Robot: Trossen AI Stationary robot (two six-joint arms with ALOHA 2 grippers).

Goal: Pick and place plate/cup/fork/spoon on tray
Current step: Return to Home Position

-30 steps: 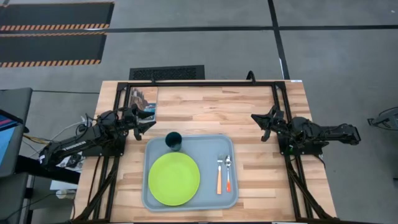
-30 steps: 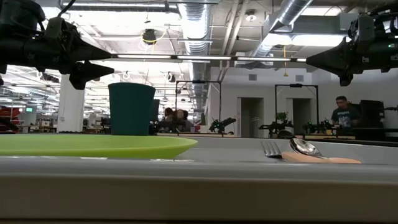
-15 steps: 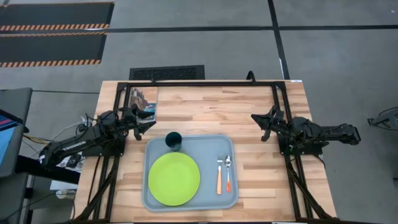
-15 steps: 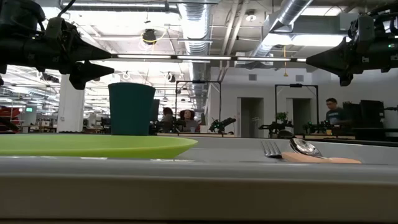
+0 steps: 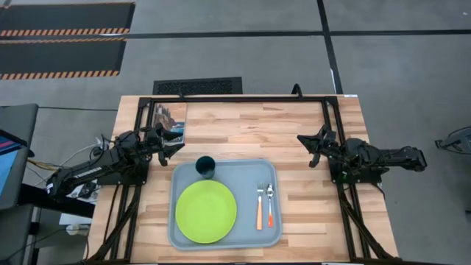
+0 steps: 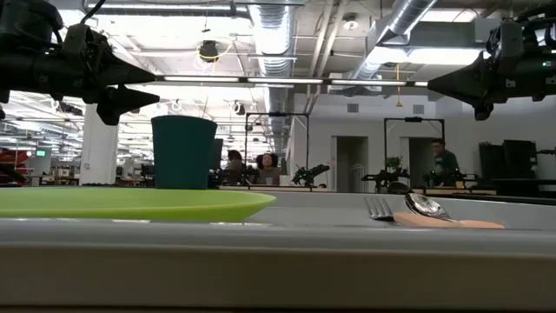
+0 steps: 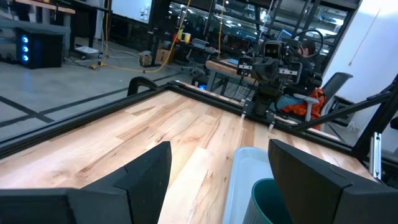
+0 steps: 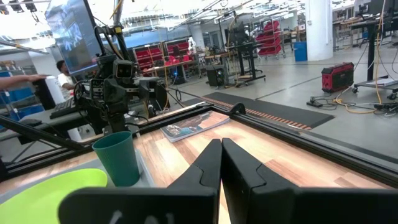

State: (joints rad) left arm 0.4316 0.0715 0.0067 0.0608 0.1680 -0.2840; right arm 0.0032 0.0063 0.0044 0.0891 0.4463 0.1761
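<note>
The grey-blue tray (image 5: 246, 171) lies on the table near its front edge. On it rest the lime-green plate (image 5: 205, 212) at the left, the dark teal cup (image 5: 205, 165) upright at the far left corner, and the fork (image 5: 259, 206) and spoon (image 5: 270, 204) side by side at the right. My left gripper (image 5: 176, 142) is open and empty, above the table left of the cup. My right gripper (image 5: 303, 139) is shut and empty, above the table right of the tray's far corner.
A magazine (image 5: 169, 118) lies at the table's far left corner. A black frame (image 5: 243, 99) runs along the far edge and down both sides. Bare wood lies between the tray and the far edge. People show in the room beyond the table.
</note>
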